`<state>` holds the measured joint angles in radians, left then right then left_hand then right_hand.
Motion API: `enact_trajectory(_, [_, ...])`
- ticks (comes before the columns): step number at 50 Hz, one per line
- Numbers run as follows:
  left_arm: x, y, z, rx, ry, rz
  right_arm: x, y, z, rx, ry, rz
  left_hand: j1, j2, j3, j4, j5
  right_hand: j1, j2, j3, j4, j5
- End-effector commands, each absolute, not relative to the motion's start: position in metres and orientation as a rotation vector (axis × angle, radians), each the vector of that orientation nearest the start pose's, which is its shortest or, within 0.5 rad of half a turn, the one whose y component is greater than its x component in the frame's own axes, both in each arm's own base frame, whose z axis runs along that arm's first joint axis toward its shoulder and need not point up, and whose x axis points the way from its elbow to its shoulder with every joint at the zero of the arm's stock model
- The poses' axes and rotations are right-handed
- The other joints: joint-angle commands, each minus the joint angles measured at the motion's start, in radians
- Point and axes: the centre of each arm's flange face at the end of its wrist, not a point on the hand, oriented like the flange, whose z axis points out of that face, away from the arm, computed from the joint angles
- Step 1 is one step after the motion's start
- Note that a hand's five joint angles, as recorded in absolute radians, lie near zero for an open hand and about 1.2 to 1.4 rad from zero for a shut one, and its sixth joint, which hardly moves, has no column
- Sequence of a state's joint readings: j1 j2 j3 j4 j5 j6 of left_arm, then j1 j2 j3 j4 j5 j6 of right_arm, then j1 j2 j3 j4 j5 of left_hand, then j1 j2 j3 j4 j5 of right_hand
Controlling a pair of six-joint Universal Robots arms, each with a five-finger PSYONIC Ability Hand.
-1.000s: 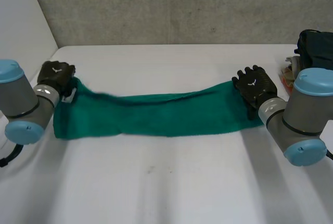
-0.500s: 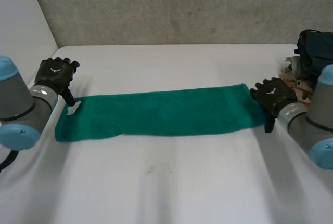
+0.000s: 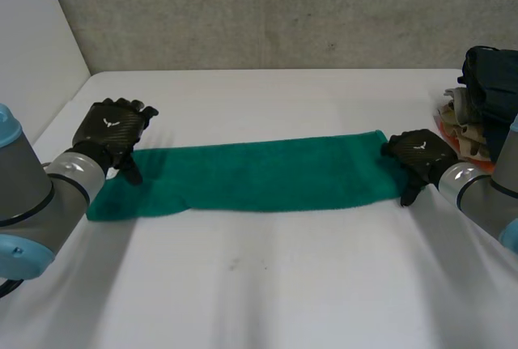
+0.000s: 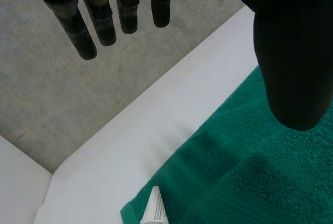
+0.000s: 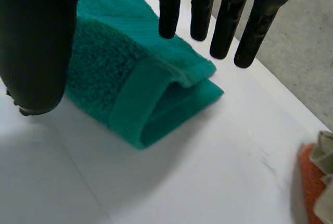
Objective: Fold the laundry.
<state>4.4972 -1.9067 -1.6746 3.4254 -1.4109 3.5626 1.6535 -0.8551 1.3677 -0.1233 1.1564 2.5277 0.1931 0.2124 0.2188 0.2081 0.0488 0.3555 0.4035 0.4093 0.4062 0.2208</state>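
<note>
- Green towel (image 3: pixel 259 175) lies flat in a long strip on the white table (image 3: pixel 267 292), running left to right across the middle and a little nearer the far side. Seen from the right wrist, its right end (image 5: pixel 151 96) is doubled over, two layers with the fold along the near long edge.
- Behind the table stands a grey concrete wall (image 3: pixel 267 9).
- Left arm (image 3: pixel 36 199) reaches in from the near left, and the right arm (image 3: pixel 486 199) from the near right, each ending at one end of the towel.
- At the far right edge of the table sits a pile of clothes (image 3: pixel 484 94), dark cloth on top with pale and orange bits under it, well apart from the towel.
- Left hand (image 3: pixel 109 129) is over the towel's far left corner, with its fingers straight, thumb spread away from them and nothing held; I can't tell whether the thumb touches the cloth.
- Right hand (image 3: pixel 417 153) is over the towel's right end, also open with the fingers straight and apart, gripping nothing.
- Small white label (image 4: pixel 155 209) sticks out at the towel's left corner, beyond the left hand's thumb.
</note>
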Motion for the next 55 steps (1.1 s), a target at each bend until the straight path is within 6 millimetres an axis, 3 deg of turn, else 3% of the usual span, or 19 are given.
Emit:
enact_trajectory(1, [-0.217, -0.310, 0.193, 0.892, 2.202, -2.038, 0.202, -0.382, 0.106, -1.199, 2.240, -1.753, 0.020, 0.001, -0.005, 0.005, -0.010, 0.506, 0.458, 0.452, 0.455, 0.466])
enact_trajectory(2, [-0.217, -0.310, 0.192, 0.893, 2.204, -2.036, 0.201, -0.384, 0.102, -1.201, 2.250, -1.753, 0.020, 0.001, -0.005, 0.005, -0.010, 0.900, 0.852, 0.846, 0.849, 0.860])
enact_trajectory(3, [-0.217, -0.310, 0.192, 0.893, 2.204, -2.036, 0.200, -0.385, 0.102, -1.203, 2.253, -1.757, 0.020, 0.001, -0.005, 0.005, -0.010, 1.039, 0.991, 0.986, 0.989, 1.000])
enact_trajectory(7, [-0.217, -0.308, 0.194, 0.886, 2.208, -2.044, 0.189, -0.385, 0.110, -1.181, 2.301, -1.780, 0.020, 0.001, -0.005, 0.005, -0.010, 1.041, 0.993, 0.987, 0.990, 1.001])
enact_trajectory(15, [-0.217, -0.302, 0.207, 0.870, 2.183, -2.087, 0.140, -0.368, 0.154, -1.173, 2.463, -1.901, 0.020, 0.001, -0.005, 0.005, -0.010, 1.041, 0.993, 0.987, 0.990, 1.001])
enact_trajectory(18, [-0.216, -0.298, 0.211, 0.865, 2.172, -2.096, 0.120, -0.366, 0.150, -1.201, 2.557, -1.891, 0.020, 0.001, -0.005, 0.005, -0.010, 1.041, 0.993, 0.987, 0.990, 1.001])
enact_trajectory(24, [-0.212, -0.287, 0.212, 0.864, 2.184, -2.087, 0.043, -0.376, 0.146, -1.389, 2.901, -1.848, 0.015, -0.005, -0.011, 0.000, -0.016, 1.041, 0.993, 0.987, 0.990, 1.001])
enact_trajectory(26, [-0.211, -0.286, 0.213, 0.861, 2.181, -2.086, 0.032, -0.378, 0.148, -1.466, 2.940, -1.844, 0.015, -0.005, -0.011, 0.000, -0.016, 1.041, 0.993, 0.987, 0.990, 1.001])
enact_trajectory(29, [-0.209, -0.284, 0.214, 0.854, 2.176, -2.089, 0.035, -0.379, 0.153, -1.510, 2.915, -1.870, 0.015, -0.005, -0.011, 0.000, -0.016, 1.041, 0.993, 0.987, 0.990, 1.001])
enact_trajectory(32, [-0.208, -0.284, 0.218, 0.849, 2.162, -2.102, 0.058, -0.379, 0.169, -1.527, 2.789, -2.000, 0.015, -0.005, -0.011, 0.000, -0.016, 1.041, 0.993, 0.987, 0.990, 1.001])
enact_trajectory(33, [-0.208, -0.284, 0.219, 0.849, 2.160, -2.103, 0.083, -0.378, 0.180, -1.536, 2.668, -2.090, 0.015, -0.005, -0.011, 0.000, -0.016, 1.041, 0.993, 0.987, 0.990, 1.001])
enact_trajectory(36, [-0.209, -0.284, 0.222, 0.848, 2.149, -2.115, 0.125, -0.372, 0.191, -1.542, 2.476, -2.196, 0.015, -0.005, -0.011, 0.000, -0.016, 1.041, 0.993, 0.987, 0.990, 1.001])
enact_trajectory(37, [-0.209, -0.284, 0.224, 0.845, 2.141, -2.124, 0.159, -0.364, 0.198, -1.571, 2.318, -2.261, 0.015, -0.005, -0.011, 0.000, -0.016, 1.041, 0.993, 0.987, 0.990, 1.001])
enact_trajectory(39, [-0.209, -0.283, 0.226, 0.843, 2.136, -2.129, 0.189, -0.355, 0.203, -1.597, 2.173, -2.312, 0.015, -0.005, -0.011, 0.000, -0.016, 1.041, 0.993, 0.987, 0.990, 1.001])
enact_trajectory(40, [-0.209, -0.283, 0.227, 0.842, 2.131, -2.134, 0.220, -0.342, 0.209, -1.617, 2.024, -2.355, 0.012, -0.008, -0.014, -0.003, -0.019, 1.041, 0.993, 0.987, 0.990, 1.001])
enact_trajectory(44, [-0.212, -0.282, 0.230, 0.831, 2.139, -2.160, 0.292, -0.300, 0.217, -1.680, 1.621, -2.394, 0.012, -0.008, -0.014, -0.003, -0.019, 1.041, 0.993, 0.987, 0.990, 1.001])
enact_trajectory(46, [-0.212, -0.281, 0.230, 0.825, 2.149, -2.166, 0.320, -0.277, 0.212, -1.715, 1.463, -2.360, 0.012, -0.008, -0.014, -0.003, -0.019, 1.041, 0.993, 0.987, 0.990, 1.001])
enact_trajectory(50, [-0.213, -0.281, 0.230, 0.813, 2.163, -2.177, 0.403, -0.206, 0.158, -1.816, 1.036, -2.165, 0.012, -0.008, -0.014, -0.003, -0.019, 1.041, 0.993, 0.987, 0.990, 1.001])
enact_trajectory(55, [-0.213, -0.282, 0.229, 0.812, 2.164, -2.178, 0.429, -0.184, 0.121, -1.850, 0.975, -2.067, 0.012, -0.008, -0.014, -0.003, -0.019, 1.041, 0.993, 0.987, 0.990, 1.001])
